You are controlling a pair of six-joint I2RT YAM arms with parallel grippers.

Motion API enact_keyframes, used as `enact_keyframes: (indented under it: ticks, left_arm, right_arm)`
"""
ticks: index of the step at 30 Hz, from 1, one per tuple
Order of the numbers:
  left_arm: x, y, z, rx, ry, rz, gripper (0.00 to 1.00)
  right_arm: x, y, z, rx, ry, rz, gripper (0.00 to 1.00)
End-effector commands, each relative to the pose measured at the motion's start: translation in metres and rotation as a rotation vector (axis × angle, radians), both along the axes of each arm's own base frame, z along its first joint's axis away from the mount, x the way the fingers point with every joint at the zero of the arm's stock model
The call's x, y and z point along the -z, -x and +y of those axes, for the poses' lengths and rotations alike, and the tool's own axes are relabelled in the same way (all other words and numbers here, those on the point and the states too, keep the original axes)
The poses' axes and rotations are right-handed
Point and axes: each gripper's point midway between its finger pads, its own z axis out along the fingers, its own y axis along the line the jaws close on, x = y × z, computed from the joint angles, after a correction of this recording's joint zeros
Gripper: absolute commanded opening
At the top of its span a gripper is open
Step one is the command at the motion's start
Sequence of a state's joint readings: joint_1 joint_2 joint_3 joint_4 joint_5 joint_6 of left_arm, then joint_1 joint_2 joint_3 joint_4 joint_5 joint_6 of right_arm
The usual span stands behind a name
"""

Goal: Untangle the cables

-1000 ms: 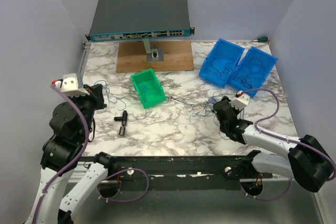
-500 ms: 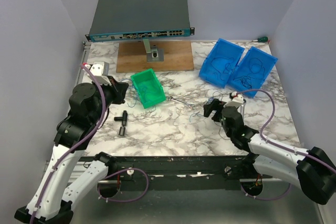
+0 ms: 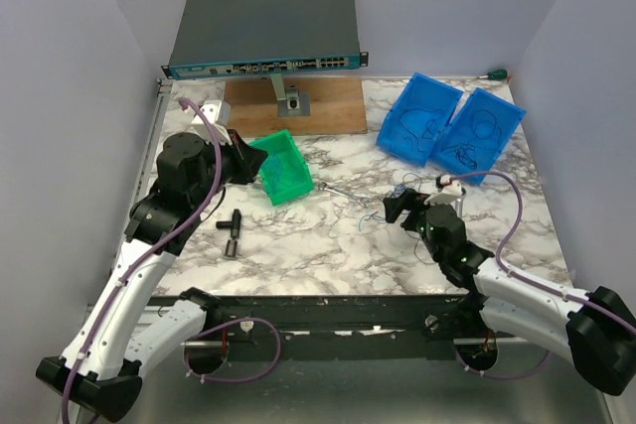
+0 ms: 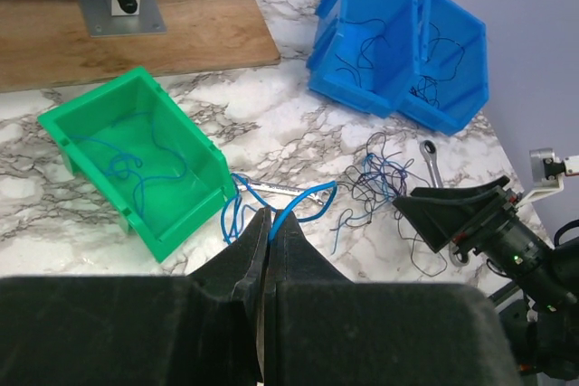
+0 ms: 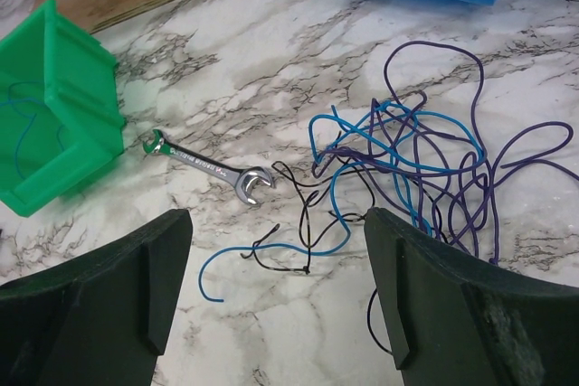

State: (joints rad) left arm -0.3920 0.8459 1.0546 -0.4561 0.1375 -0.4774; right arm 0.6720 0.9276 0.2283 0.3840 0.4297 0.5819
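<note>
The cables (image 5: pixel 412 164) lie as a loose tangle of thin blue, purple and black wires on the marble table, right of centre (image 3: pixel 386 206). My right gripper (image 5: pixel 276 223) hovers just over the tangle's near left side, open, with nothing between its fingers. A loose blue strand and a black one lie on the table between its fingers. My left gripper (image 4: pixel 269 221) is shut on one blue cable (image 4: pixel 308 198) that arcs out from its tips. It hangs by the near corner of the green bin (image 4: pixel 90 95), which holds blue wires.
A silver wrench (image 5: pixel 210 167) lies between the green bin and the tangle. Two blue bins (image 3: pixel 449 124) with dark wires stand at the back right. A black T-shaped part (image 3: pixel 231 227) lies at the near left. A wooden board (image 3: pixel 328 106) and a network switch (image 3: pixel 263 32) sit at the back.
My left arm has swung from the table's left edge towards the green bin, still shut. My right gripper has opened wide and shifted slightly left.
</note>
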Motion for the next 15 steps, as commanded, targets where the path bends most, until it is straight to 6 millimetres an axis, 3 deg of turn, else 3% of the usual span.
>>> enact_keyframes:
  ticks: [1, 8, 15]
  left_arm:
    - [-0.006, -0.002, -0.008, 0.033, 0.034, -0.017, 0.00]
    - [-0.006, -0.011, -0.009, 0.026, 0.017, -0.015, 0.00]
    - [-0.038, -0.020, 0.000, -0.021, -0.029, -0.072, 0.00]
  right_arm:
    - [-0.004, 0.001, 0.001, -0.020, -0.010, -0.028, 0.85]
    - [-0.006, 0.001, 0.001, -0.022, -0.013, -0.040, 0.84]
    - [-0.008, 0.002, 0.001, -0.030, -0.013, -0.049, 0.84]
